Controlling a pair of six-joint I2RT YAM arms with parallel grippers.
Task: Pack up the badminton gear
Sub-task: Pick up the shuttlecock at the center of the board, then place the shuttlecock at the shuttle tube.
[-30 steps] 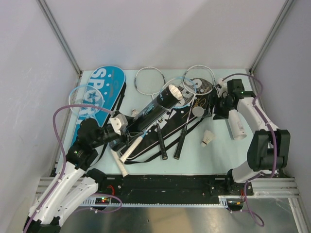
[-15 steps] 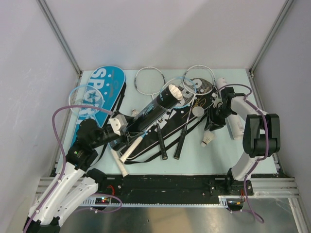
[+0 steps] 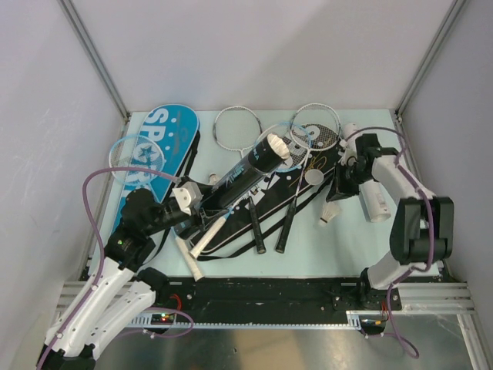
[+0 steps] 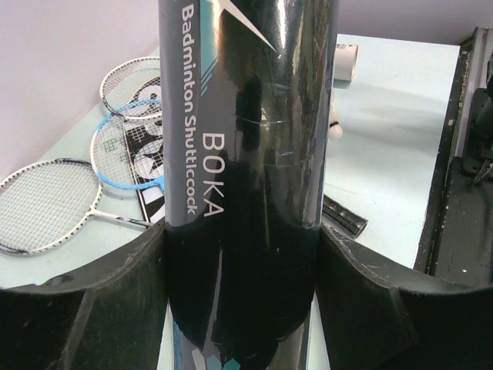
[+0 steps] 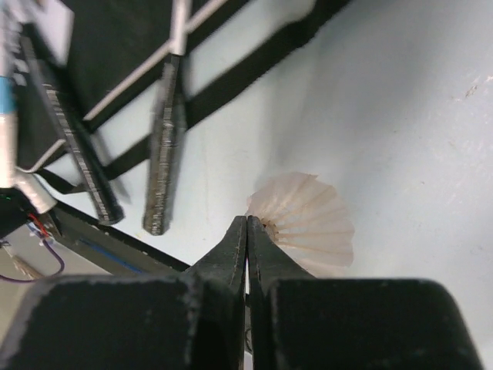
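Note:
My left gripper [image 3: 196, 206] [image 4: 243, 262] is shut on the black shuttle tube [image 3: 246, 173] [image 4: 246, 154], holding it tilted over the black racket bag [image 3: 266, 208]. A white shuttlecock [image 3: 283, 150] sticks out of the tube's far end. My right gripper [image 3: 337, 196] [image 5: 247, 220] is shut, its tips pressed together on a loose shuttlecock. That shuttlecock [image 3: 330, 212] [image 5: 308, 223] is held above the table, its feathers fanning out from the right fingertips. Rackets [image 3: 235, 127] lie on and behind the black bag. The blue "SPORT" bag [image 3: 158, 150] lies at the left.
A white shuttle tube [image 3: 373, 202] [image 4: 344, 60] lies by the right wall under my right arm. Two black racket handles [image 3: 286, 220] [image 5: 162, 146] and a white one [image 3: 204, 235] lie across the black bag. A round white cap [image 3: 313, 176] rests near it.
My right gripper has gone from open to shut and has dropped down and gripped the loose shuttlecock, which has shifted slightly toward the back. The left arm and the tube have not moved.

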